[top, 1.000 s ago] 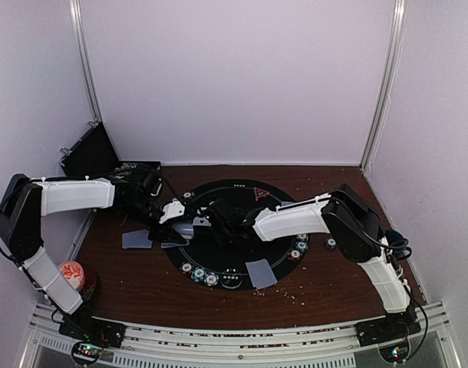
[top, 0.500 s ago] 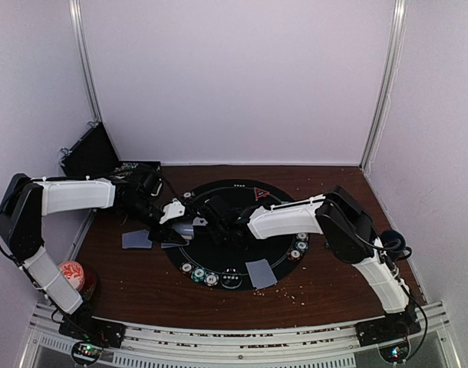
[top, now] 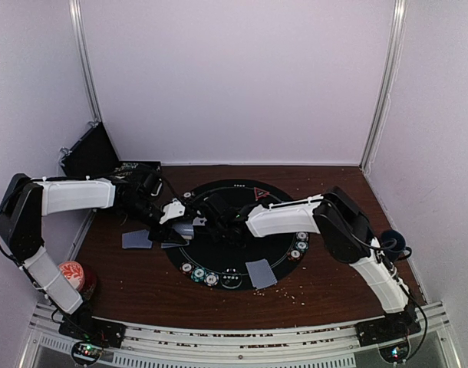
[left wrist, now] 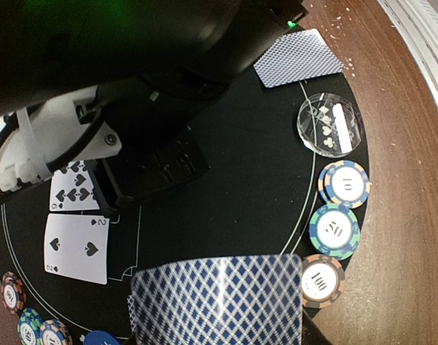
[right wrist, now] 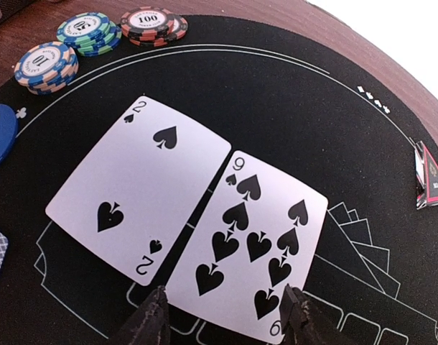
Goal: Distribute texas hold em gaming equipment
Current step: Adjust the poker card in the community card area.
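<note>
On a round black felt mat [right wrist: 312, 108], two face-up white cards, the two of spades [right wrist: 136, 190] and the nine of spades [right wrist: 251, 244], lie side by side. The right gripper [right wrist: 226, 320] hangs released at the nine's edge. The left gripper [top: 180, 222] clenches blue-checked playing cards [left wrist: 219, 302].

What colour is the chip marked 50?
The 50 chip is green with blue stripes; best in left wrist view.

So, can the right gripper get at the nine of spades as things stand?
Probably yes: the right gripper hangs open at the nine of spades, nothing between them; the two of spades abuts it.
</note>
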Robot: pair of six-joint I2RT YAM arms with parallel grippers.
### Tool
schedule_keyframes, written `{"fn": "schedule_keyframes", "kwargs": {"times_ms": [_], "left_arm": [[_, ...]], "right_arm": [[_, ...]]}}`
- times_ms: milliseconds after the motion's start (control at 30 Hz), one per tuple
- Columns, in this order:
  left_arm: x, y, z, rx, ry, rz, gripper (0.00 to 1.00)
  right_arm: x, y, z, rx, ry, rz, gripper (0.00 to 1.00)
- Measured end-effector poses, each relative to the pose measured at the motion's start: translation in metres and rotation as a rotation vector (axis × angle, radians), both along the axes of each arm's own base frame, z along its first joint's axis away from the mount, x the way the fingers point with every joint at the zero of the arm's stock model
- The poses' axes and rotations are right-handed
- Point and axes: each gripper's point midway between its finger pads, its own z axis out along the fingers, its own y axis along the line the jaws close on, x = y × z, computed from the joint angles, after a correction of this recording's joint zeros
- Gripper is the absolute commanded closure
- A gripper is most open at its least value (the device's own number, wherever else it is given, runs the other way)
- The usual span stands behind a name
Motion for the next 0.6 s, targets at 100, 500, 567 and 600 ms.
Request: {"fn": "schedule_keyframes", "kwargs": {"times_ms": [100, 500, 567, 600], "left_arm": [[0.000, 0.000, 0.000, 0.000, 0.000, 0.000, 0.58], [0.000, 0.000, 0.000, -0.002, 0.001, -0.001, 0.58], [0.000, 0.000, 0.000, -0.002, 0.001, -0.001, 0.58], [0.000, 0.000, 0.000, -0.002, 0.001, -0.002, 0.58]], "right_arm": [[-0.001, 0.002, -0.001, 0.018, 0.006, 0.011, 0.46], [-0.052, -0.033, 0.030, 0.230, 0.114, 0.098, 0.46], [-0.061, -0.032, 0.047, 0.323, 0.128, 0.136, 0.45], [-0.064, -0.030, 0.054, 0.360, 0.131, 0.155, 0.45]]}}
